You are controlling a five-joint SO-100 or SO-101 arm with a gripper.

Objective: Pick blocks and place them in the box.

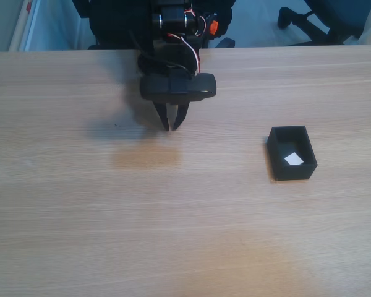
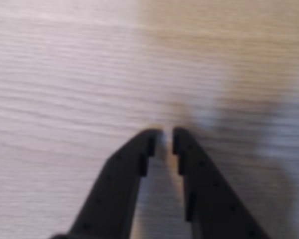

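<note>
White cube [image 1: 293,159] in box [image 1: 279,153], well right of near-closed empty jaws.

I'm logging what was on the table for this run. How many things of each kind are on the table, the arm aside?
White cube: 1, lying inside the box
Black box: 1, open-topped, on the wooden table
Total: 2
The gripper holds nothing; its tips are nearly together in the wrist view.
</note>
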